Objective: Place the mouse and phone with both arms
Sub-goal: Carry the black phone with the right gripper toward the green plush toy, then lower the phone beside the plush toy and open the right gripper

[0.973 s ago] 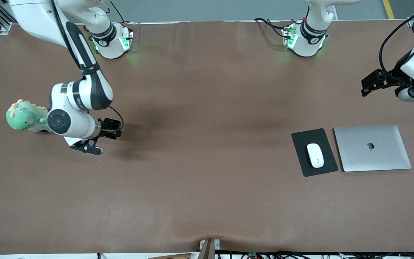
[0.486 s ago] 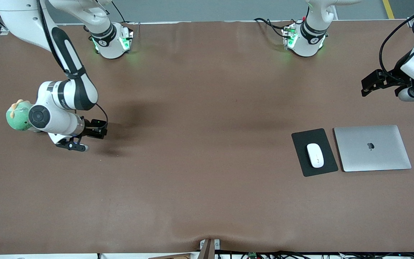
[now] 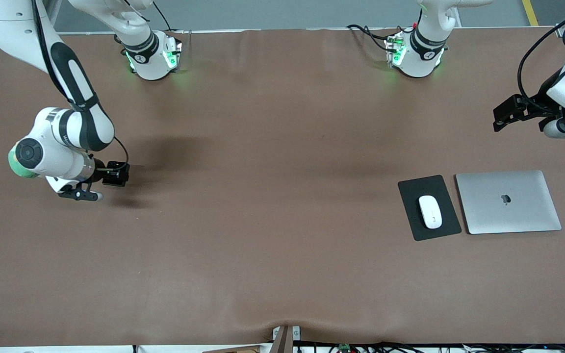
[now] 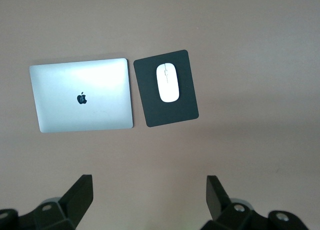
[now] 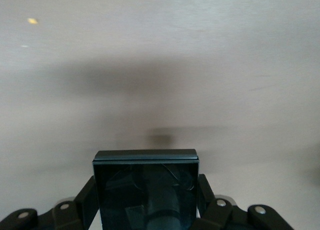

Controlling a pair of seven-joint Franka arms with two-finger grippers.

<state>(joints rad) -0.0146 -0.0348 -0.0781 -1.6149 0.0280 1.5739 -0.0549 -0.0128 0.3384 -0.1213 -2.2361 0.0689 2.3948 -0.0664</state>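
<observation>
Standing on the brown counter (image 3: 282,255), toward the left arm's end: one black pad (image 3: 429,207) with the white mouse (image 3: 430,212) lying on it, and just beside it one closed silver laptop (image 3: 508,201), apart from the pad by a thin gap.

Left hand (image 3: 500,117): up in the air over bare counter at the left arm's end, fingers (image 4: 80,195) spread wide, holding nothing; this arm waits.

Right hand (image 3: 111,174): low over the counter at the right arm's end, fingers clamped on the black phone (image 3: 115,173). The right wrist view shows the phone's glossy face (image 5: 146,187) between the fingers.

One green plush toy (image 3: 15,169), mostly hidden by the right arm's wrist.
</observation>
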